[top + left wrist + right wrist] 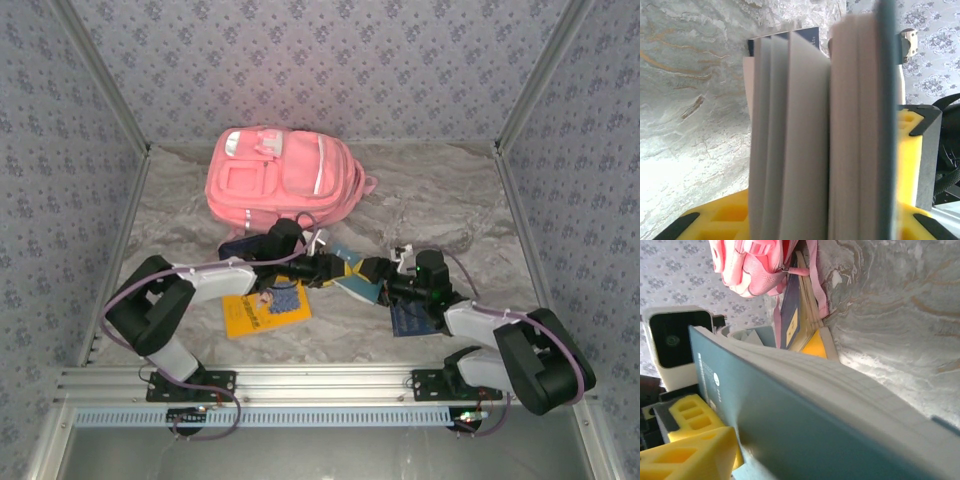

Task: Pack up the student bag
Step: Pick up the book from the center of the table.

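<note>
Pink student bag point(285, 180) lies at the far middle of the marble table point(450, 205). In front of it the left jaws clamp a teal book point(345, 270) by its fanned pages; the right jaws flank its cover, grip unclear

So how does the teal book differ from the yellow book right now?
The teal book is tilted up on edge; the yellow book lies flat on the table. The teal book's pages fan apart; the yellow book is closed. Both are outside the student bag.
</note>
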Motion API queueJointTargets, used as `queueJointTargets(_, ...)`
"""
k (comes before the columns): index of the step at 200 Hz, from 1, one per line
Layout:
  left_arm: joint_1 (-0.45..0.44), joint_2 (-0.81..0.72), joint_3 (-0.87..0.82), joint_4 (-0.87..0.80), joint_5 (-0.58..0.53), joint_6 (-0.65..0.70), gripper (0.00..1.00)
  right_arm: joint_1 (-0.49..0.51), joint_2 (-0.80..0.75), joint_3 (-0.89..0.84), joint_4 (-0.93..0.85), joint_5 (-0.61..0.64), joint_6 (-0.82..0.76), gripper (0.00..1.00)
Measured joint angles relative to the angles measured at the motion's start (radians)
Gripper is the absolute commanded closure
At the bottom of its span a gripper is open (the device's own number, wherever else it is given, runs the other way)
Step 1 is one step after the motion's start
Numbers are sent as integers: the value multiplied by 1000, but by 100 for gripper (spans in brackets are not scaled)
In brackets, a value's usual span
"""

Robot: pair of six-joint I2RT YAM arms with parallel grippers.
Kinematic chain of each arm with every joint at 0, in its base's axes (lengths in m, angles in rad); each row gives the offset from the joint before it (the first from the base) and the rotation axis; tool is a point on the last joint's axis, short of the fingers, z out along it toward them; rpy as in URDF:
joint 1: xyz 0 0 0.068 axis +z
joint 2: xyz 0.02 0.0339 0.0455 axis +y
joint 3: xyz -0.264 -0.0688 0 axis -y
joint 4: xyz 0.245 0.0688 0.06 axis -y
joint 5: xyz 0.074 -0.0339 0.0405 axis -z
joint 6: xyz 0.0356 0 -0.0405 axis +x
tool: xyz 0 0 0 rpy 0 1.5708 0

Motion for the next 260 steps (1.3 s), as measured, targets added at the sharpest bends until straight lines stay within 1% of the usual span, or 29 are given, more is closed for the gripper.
queueJointTargets(11, 0, -1, 1, -22, -8, 15, 63, -5, -8, -6, 6, -7, 10, 51)
queueJointTargets(24, 0, -1, 1, -47, -14, 33, 62, -12, -27, -12, 0, -11, 27, 60)
queueJointTargets(44, 0, -4, 1, -71, -24, 56, 54, -18, -80, -13, -37, -11, 27, 76)
queueJointTargets(67, 5, -7, 6, -127, -48, 92, 47, -33, -145, -13, -92, -11, 13, 86)
queueJointTargets(103, 23, -8, 22, -205, -79, 138, 43, -72, -228, -12, -206, -16, -2, 98)
queueJointTargets(138, 46, -6, 21, -185, -80, 119, 41, -101, -261, -11, -235, -21, -1, 100)
queueJointTargets(188, 45, 30, -11, 7, -34, -18, 39, -113, -261, -11, -224, -27, 14, 100)
queueJointTargets(260, 29, 114, -23, 186, -8, -140, 38, -128, -261, -21, -184, -29, 61, 100)
